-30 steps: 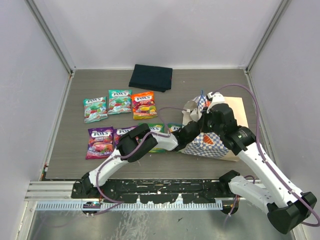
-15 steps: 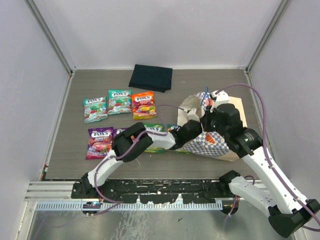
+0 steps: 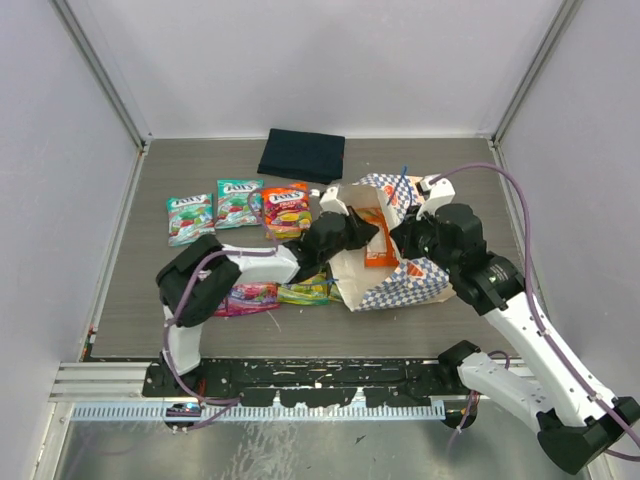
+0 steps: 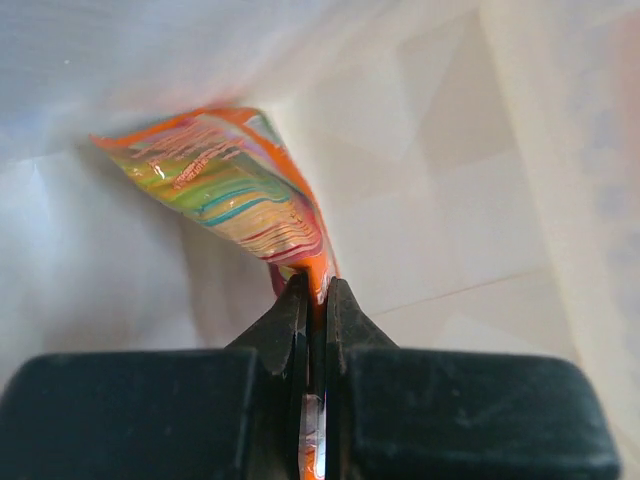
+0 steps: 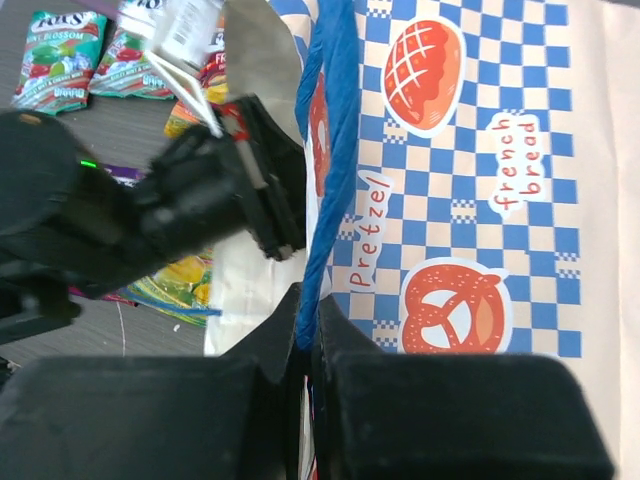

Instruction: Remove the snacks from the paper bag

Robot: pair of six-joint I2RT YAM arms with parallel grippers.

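The blue-and-white checkered paper bag [image 3: 400, 285] lies at the right of the table, its cream mouth facing left. My left gripper [image 3: 366, 231] reaches into that mouth and is shut on the corner of an orange snack pouch [image 4: 235, 185], which hangs inside against the bag's white wall [image 4: 480, 200]. My right gripper [image 5: 308, 322] is shut on the bag's blue cord handle [image 5: 330, 150] at the rim. Several snacks lie on the table to the left: two teal pouches [image 3: 190, 217], an orange one [image 3: 287, 210], two purple ones [image 3: 250, 295] and two green ones [image 3: 305, 290].
A dark navy folded cloth [image 3: 302, 155] lies at the back of the table. Grey walls close the table at left, back and right. My left arm [image 3: 215, 275] stretches across the pouches of the near row.
The left gripper has shut on the orange pouch inside the bag. The bag's mouth has opened wider and turned left, and the left arm's elbow has swung left.
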